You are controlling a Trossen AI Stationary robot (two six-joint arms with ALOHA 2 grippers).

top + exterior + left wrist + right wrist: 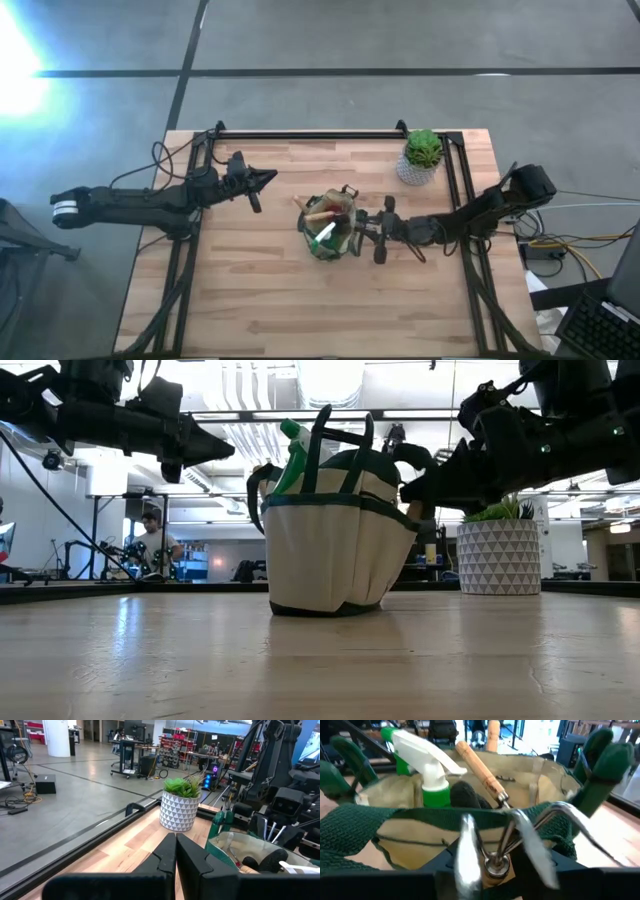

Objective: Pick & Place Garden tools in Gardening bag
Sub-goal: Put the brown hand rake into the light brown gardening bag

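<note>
The beige gardening bag (pixel 328 228) with dark green trim stands upright on its base at the table's middle; it also shows in the low view (pixel 335 550). Inside it stand a green-and-white spray bottle (pixel 427 765) and a wooden-handled tool (pixel 480 767). My right gripper (pixel 368 230) is just right of the bag and holds a hand fork with bent metal tines (pixel 520 832). My left gripper (pixel 264 180) is shut and empty, above the table to the far left of the bag; it also shows in the left wrist view (pixel 176 855). My right gripper holds the hand fork by its handle, just behind the metal collar (pixel 495 866); the gripper's own body hides the place of contact. It comes level from the table's right. The fork is still in the bag's outer pocket, and its tines (pixel 555 812) curve away from the bag.
A green plant in a white patterned pot (pixel 421 158) stands at the table's far right, behind my right arm. A black rail (pixel 310 133) runs along the far edge. Bare wood lies in front of the bag (pixel 320 660).
</note>
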